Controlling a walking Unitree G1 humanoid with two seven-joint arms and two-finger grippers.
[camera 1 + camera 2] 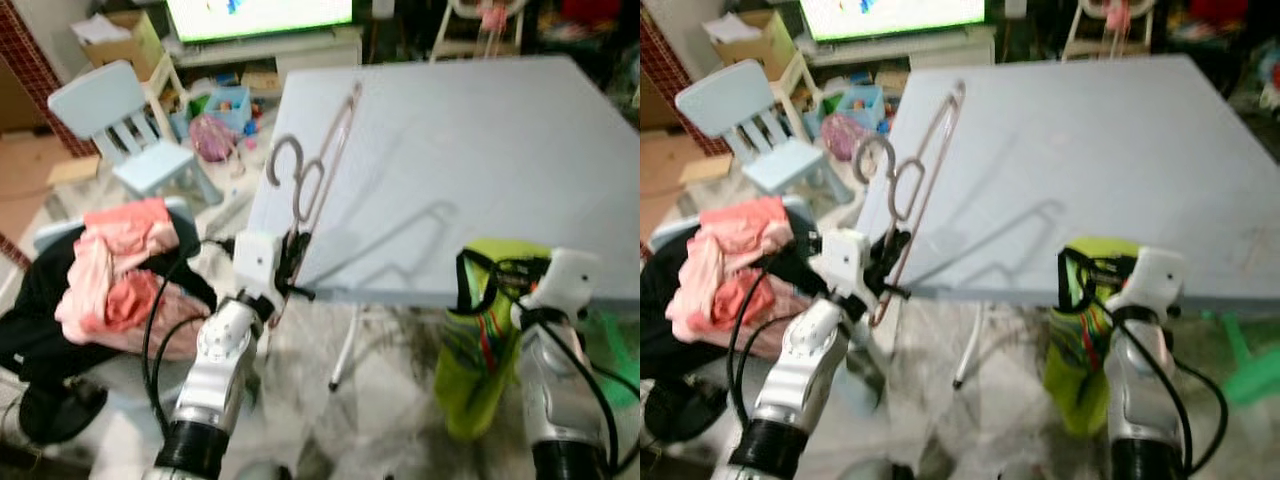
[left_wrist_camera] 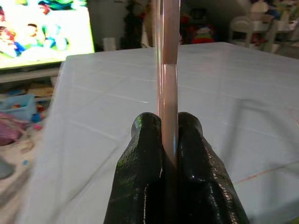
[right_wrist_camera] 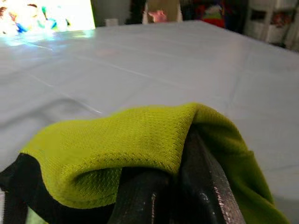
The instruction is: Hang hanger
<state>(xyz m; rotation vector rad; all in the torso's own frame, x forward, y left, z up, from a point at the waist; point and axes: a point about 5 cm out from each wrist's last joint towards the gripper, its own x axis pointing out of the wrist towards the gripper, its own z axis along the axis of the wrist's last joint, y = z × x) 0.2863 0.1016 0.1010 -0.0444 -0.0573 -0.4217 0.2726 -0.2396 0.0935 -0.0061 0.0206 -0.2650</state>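
My left gripper (image 1: 293, 262) is shut on the lower bar of a thin pink hanger (image 1: 330, 160), held up over the near left corner of the pale blue table (image 1: 470, 150). The hanger's hook (image 1: 285, 160) curls to the left. In the left wrist view the pink bar (image 2: 168, 70) runs between the black fingers (image 2: 196, 186). My right gripper (image 1: 500, 275) is shut on a yellow-green garment (image 1: 485, 340) with black trim, which hangs down at the table's front edge. The right wrist view has that fabric (image 3: 135, 144) draped over the fingers.
A pile of pink clothes (image 1: 125, 275) lies on black clothes on a pale blue chair at my left. A small pale blue chair (image 1: 130, 130) and toys stand beyond it. A lit TV (image 1: 260, 15) is at the back. A green item (image 1: 615, 340) sits under the table's right side.
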